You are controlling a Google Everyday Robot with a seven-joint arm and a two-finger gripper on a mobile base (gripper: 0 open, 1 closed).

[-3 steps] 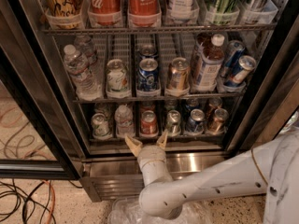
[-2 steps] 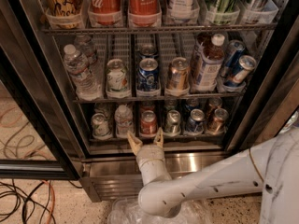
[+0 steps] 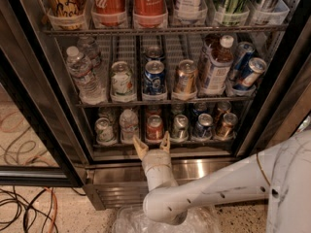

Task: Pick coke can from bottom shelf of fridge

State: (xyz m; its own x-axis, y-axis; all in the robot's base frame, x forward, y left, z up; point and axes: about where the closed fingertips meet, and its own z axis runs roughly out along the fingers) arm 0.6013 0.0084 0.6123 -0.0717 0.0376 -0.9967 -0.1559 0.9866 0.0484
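The coke can (image 3: 155,128) is a short red can with a silver top. It stands near the middle of the bottom shelf (image 3: 165,143) of the open fridge (image 3: 43,106). My gripper (image 3: 152,143) is open just in front of the shelf's front rail, directly below and in front of the can. One finger (image 3: 140,148) is to the left of the can and the other to its right. The fingers do not touch the can. My white arm runs back to the lower right.
On the bottom shelf a silver-green can (image 3: 103,130) and a clear bottle (image 3: 129,125) stand left of the coke can; a silver can (image 3: 180,126), a blue can (image 3: 203,125) and a copper-brown can (image 3: 226,125) stand right. Higher racks hold bottles and cans. Cables (image 3: 29,210) lie on the floor.
My gripper has barely moved. The cans have not moved.
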